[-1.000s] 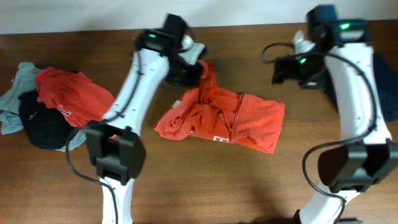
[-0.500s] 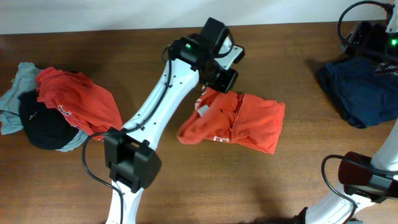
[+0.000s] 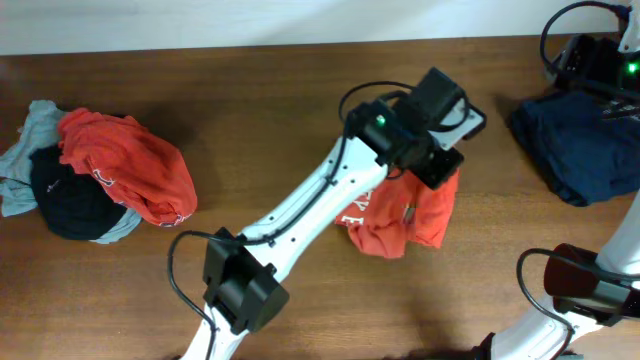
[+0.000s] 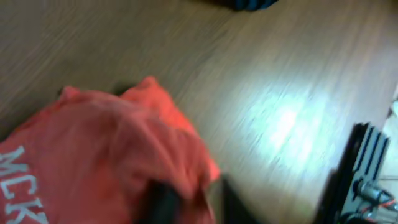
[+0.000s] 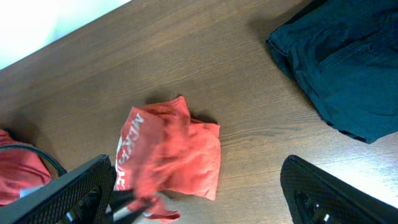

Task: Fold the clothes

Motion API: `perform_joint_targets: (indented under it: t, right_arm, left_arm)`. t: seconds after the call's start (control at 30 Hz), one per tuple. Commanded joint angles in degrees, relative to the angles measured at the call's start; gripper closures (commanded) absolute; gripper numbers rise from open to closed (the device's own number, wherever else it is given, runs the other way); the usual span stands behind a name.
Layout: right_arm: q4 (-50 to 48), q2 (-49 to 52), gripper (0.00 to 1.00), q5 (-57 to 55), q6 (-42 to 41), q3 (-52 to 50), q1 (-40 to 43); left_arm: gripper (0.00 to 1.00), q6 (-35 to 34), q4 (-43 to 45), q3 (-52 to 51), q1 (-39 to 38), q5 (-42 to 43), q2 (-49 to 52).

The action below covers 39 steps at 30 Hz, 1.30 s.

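Orange-red cotton, the T-shirt now lies as a narrow doubled bundle right of the table's middle, its white lettering turned up along the left edge. A second ago it was spread much wider across the centre. Since then the left arm has swept its left side over to the right, so one half now rests on the other. This looks like the first lengthwise fold, made roughly, for the edges are bunched, not squared. The left fingers are opening well above the far right corner of the bundle with no cloth between them. Now that they have let go, the fold stays only if the cloth does not spring back. Smoothing and a crosswise fold would likely follow. The right fingers stand wide apart with nothing between them. That arm has drawn back from the centre to the far right corner, above the navy garment, which lies well apart from the shirt. At the far left a heap of red, black and grey-green clothes waits untouched.
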<state>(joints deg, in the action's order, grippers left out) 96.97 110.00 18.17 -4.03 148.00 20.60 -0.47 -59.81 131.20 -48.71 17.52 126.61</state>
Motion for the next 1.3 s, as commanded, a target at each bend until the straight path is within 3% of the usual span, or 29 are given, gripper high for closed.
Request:
perform_joint_targets:
  t: [0.0, 0.03, 0.07, 0.23, 0.5, 0.63, 0.8, 0.9, 1.27]
  right_arm:
    - [0.3, -0.1, 0.12, 0.9, 0.7, 0.4, 0.2]
    - [0.3, -0.1, 0.12, 0.9, 0.7, 0.4, 0.2]
    - [0.3, -0.1, 0.12, 0.9, 0.7, 0.4, 0.2]
    - [0.3, -0.1, 0.12, 0.6, 0.7, 0.4, 0.2]
    - [0.4, 0.0, 0.11, 0.3, 0.6, -2.9, -0.1]
    - [0.3, 0.0, 0.11, 0.2, 0.7, -13.6, -1.4]
    - [-3.9, 0.0, 0.21, -0.4, 2.0, -32.0, -3.8]
    - [-7.6, 0.0, 0.26, -0.8, 2.8, -39.8, -6.1]
    - [-28.3, 0.0, 0.21, 1.8, 0.2, -63.6, -15.2]
  left_arm:
    - [0.15, -0.2, 2.5, 1.1, -1.2, 3.0, 2.6]
    - [0.05, -0.2, 3.1, 1.1, -1.4, 4.9, 3.1]
    - [0.01, -0.2, 3.4, 1.1, -1.6, 6.5, 3.7]
    - [0.01, -0.2, 2.3, 3.8, 1.8, 6.5, 3.5]
    - [0.01, -0.2, -11.6, 23.6, 17.6, 6.5, 3.5]
    - [0.01, -0.2, -13.9, 28.0, 26.1, 6.5, 3.5]
    - [0.01, -0.2, -17.9, 28.1, 32.7, 6.7, 3.5]
    - [0.01, 0.1, -18.3, 28.1, 33.2, 6.5, 3.5]
    - [0.01, 0.1, -18.8, 28.1, 33.1, 3.0, 3.5]
